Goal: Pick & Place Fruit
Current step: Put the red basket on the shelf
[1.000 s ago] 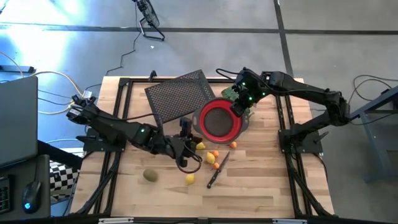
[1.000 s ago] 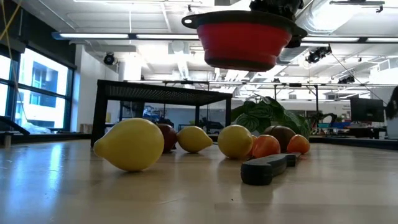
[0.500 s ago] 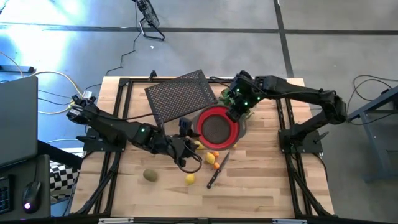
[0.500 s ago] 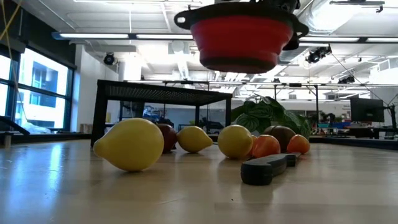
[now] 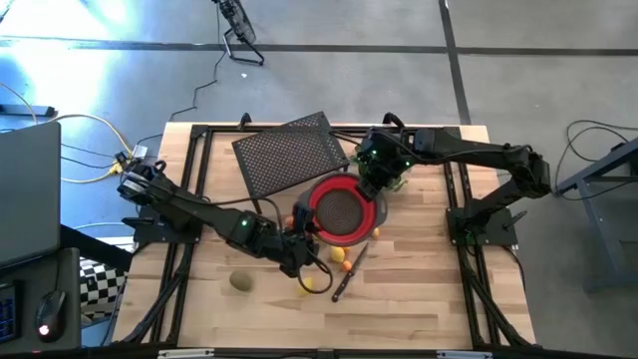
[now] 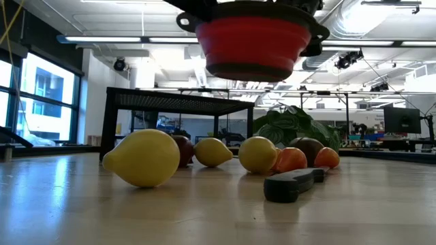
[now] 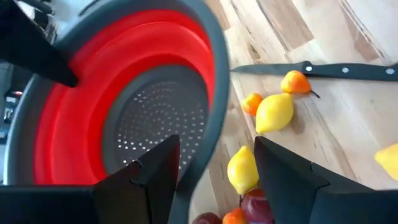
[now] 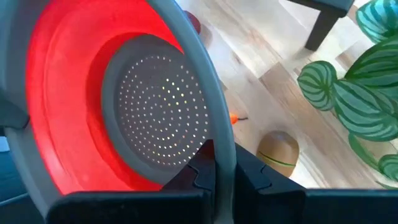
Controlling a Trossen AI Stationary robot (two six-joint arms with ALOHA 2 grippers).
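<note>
Right gripper (image 8: 214, 167): fingers pinched tight on the grey rim of the red colander (image 5: 342, 208), carrying it in the air above the counter (image 5: 419, 299); the low view shows the bowl (image 6: 253, 37) hanging clear over the fruit.
Left gripper (image 7: 214, 165): fingers parted to a middling gap, the colander's rim between them but not yet gripped; it hangs over the fruit cluster. In the high view it sits just left of the colander (image 5: 304, 237).
Colander: red collapsible wall, grey perforated base, grey rim with handles; level, mouth up.
Fruit, cluster: lemons (image 7: 273, 112), small orange pieces (image 7: 295, 81) and dark red ones (image 7: 256, 205) lie on the counter below and beside the colander, close together, several touching.
Fruit, outliers: a kiwi-like oval (image 5: 240, 281) rests alone toward the counter's front left; a lemon (image 5: 305, 285) lies near the knife handle; another brownish oval (image 8: 278, 152) sits near the plant.
Low view: large lemon (image 6: 143, 158) nearest, others in a row behind it.
Knife (image 5: 348, 272): black handle, flat on the counter, right beside the orange pieces.
Plant (image 8: 354, 93): striped green leaves, at the back right of the counter.
Mesh tray (image 5: 287, 153): dark, standing on legs at the back of the counter.
</note>
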